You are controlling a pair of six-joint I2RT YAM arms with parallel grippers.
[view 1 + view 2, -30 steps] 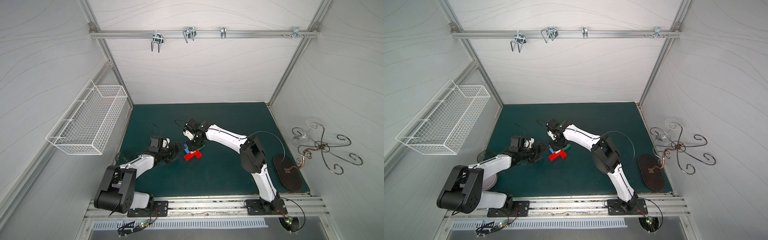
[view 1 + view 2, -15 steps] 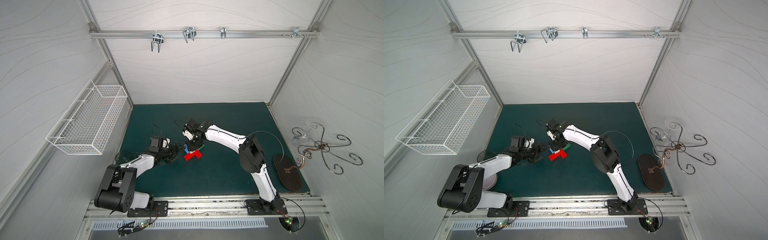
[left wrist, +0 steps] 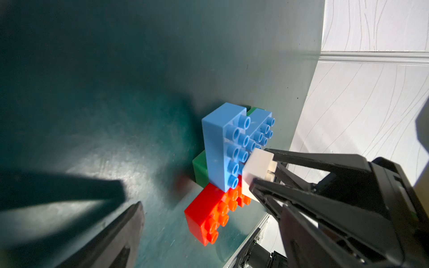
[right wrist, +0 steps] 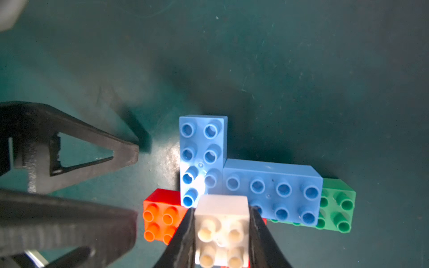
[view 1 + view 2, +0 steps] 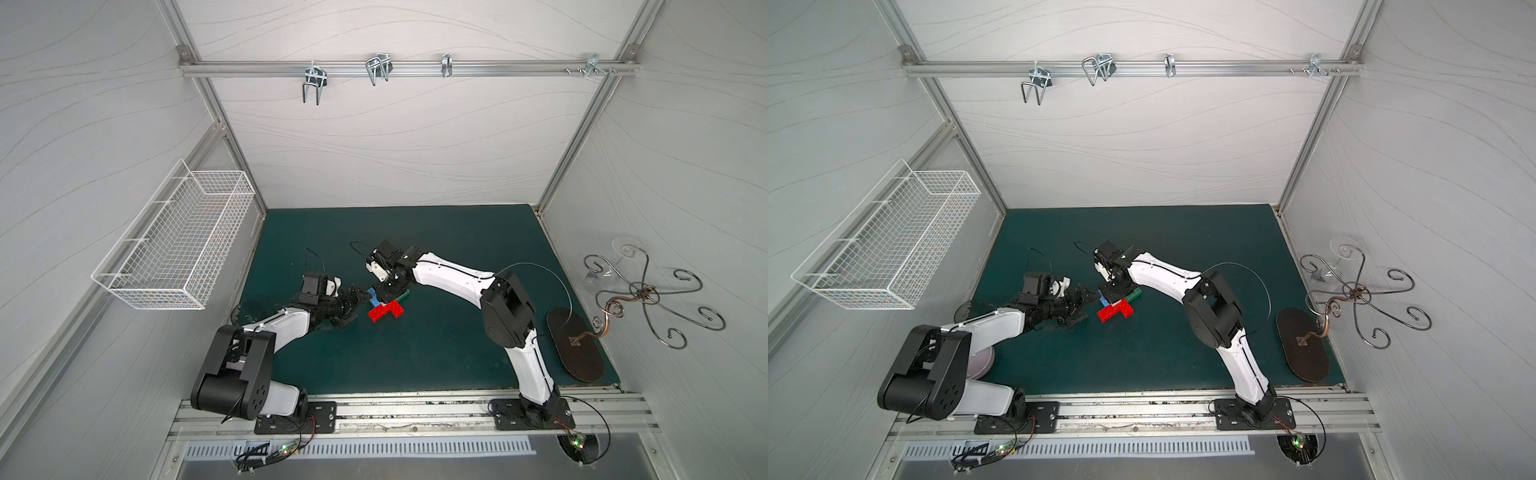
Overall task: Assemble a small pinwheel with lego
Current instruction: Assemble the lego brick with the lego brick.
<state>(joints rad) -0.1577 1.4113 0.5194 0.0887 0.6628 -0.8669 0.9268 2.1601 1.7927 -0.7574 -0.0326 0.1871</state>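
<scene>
1. Green mat (image 5: 436, 353) fills the lower middle of the frame in both top views; the unfinished pinwheel (image 5: 384, 311) lies near its centre.
2. Left gripper (image 5: 357, 307), just left of the pinwheel, stands spread and empty.
3. Right gripper (image 4: 221, 213) pinches the white brick (image 4: 221, 232) over the pinwheel's middle; seated or not, I cannot tell.
4. Risk, I think: nothing steadies the pinwheel, so an off-stud press may tilt or shove it.

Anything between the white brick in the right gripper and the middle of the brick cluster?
Nothing visible. The right gripper holds the white brick at the middle of the brick cluster; the open left gripper stands off to the side, not between.
</scene>
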